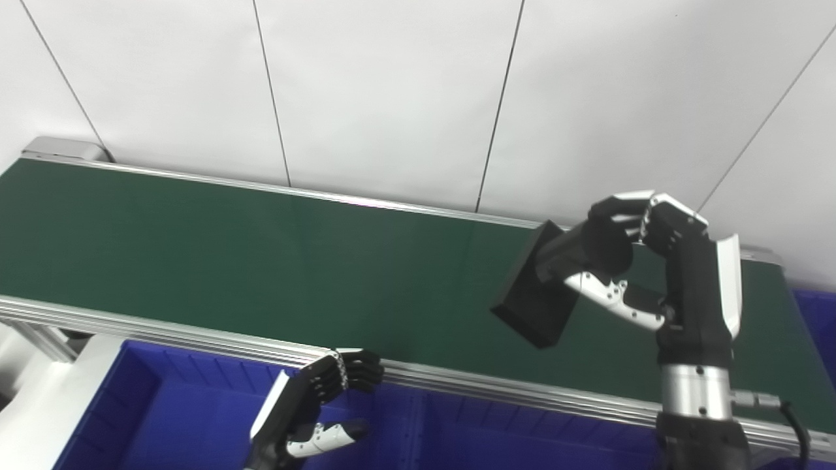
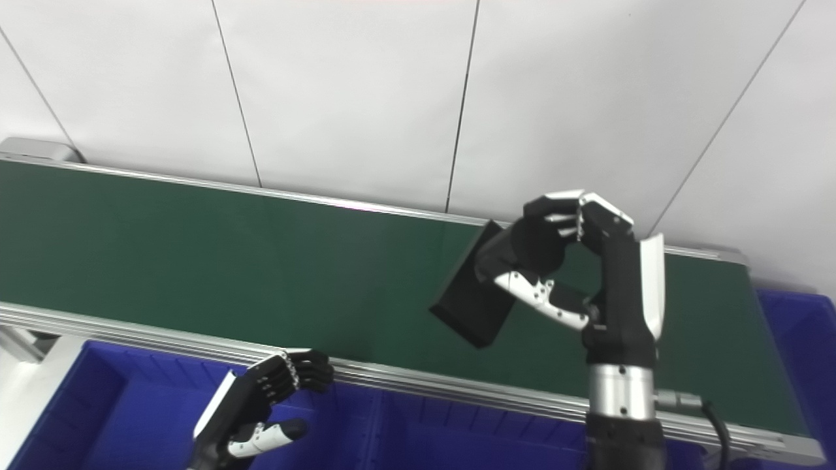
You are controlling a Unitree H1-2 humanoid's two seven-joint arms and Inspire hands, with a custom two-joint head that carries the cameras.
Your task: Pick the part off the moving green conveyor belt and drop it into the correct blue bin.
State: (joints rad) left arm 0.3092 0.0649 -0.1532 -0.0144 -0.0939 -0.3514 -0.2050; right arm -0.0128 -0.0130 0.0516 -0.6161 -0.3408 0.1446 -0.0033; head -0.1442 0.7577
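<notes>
My right hand [image 1: 643, 261] is shut on a black part [image 1: 537, 294], a flat rectangular block with a round black neck. It holds the part tilted in the air above the green conveyor belt [image 1: 261, 261]. The same hand [image 2: 575, 261] and part [image 2: 473, 297] show in the right eye view. My left hand [image 1: 313, 405] hangs over a blue bin [image 1: 163, 418] in front of the belt. Its fingers are curled and its thumb is apart; it holds nothing.
A row of blue bins [image 2: 405, 431] runs along the belt's near side, below its aluminium rail [image 1: 457, 378]. Another blue bin [image 1: 816, 326] stands past the belt's right end. A white panelled wall stands behind the belt.
</notes>
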